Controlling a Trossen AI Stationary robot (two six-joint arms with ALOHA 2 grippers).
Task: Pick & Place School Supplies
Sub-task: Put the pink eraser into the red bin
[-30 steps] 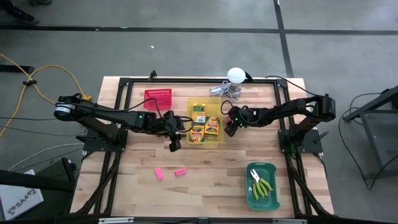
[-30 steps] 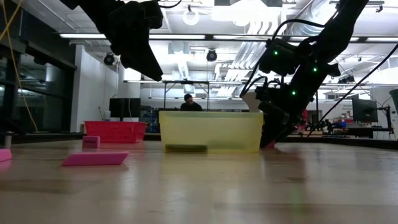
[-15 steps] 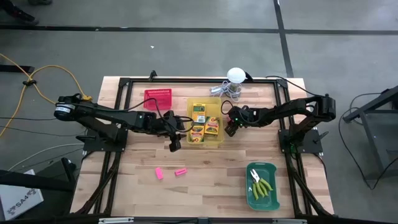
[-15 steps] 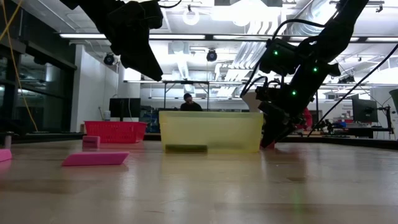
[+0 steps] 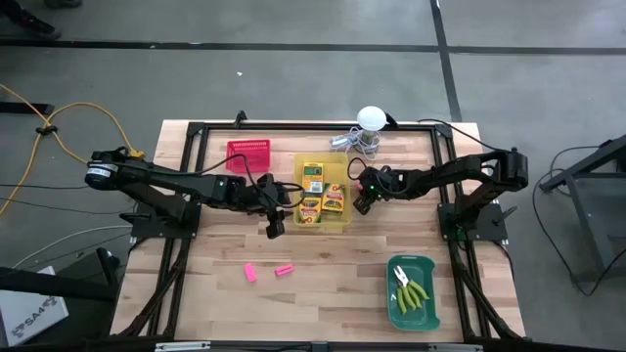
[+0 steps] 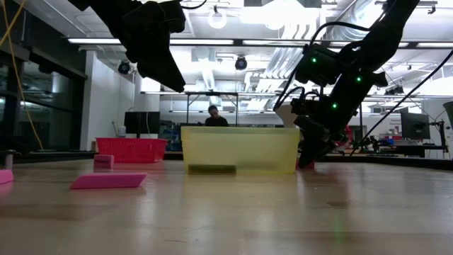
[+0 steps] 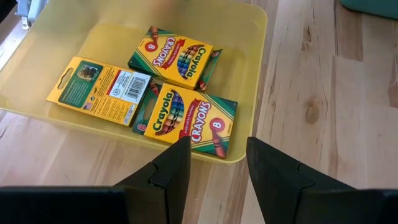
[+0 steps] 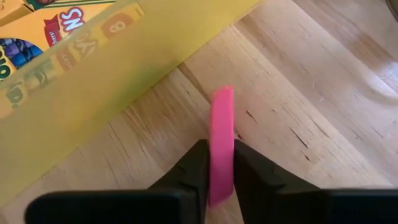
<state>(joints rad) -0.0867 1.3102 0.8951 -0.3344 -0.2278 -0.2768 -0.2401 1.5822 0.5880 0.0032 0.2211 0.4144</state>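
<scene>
Pink and flat, a small eraser block [image 8: 221,140] stands on its edge between the two dark fingers [image 8: 194,171] of my right gripper [image 5: 363,203]. Both fingers press on its sides, so I am holding it. It sits low on the light wooden table [image 5: 323,284], just beside the outer wall of the see-through yellow plastic bin [image 7: 261,37].

Inside that yellow bin lie the yellow-and-green crayon boxes [image 7: 177,56]. I see three of them from my left wrist, lying flat and close together, one turned back side up.

My left gripper [image 7: 216,165] hangs above the near edge of the yellow bin. Its fingers are apart with nothing between them.

Two more pink eraser blocks [image 5: 283,269] lie on the bare wood, well apart from the bin, on the left arm's side. A red mesh basket [image 5: 248,154] stands beside the yellow bin. A green plastic tray [image 5: 426,311] sits near the right arm's corner, with small tools with yellow-green handles [image 5: 413,291] inside it. A white lamp [image 5: 371,119] sits at the far edge of the table.
</scene>
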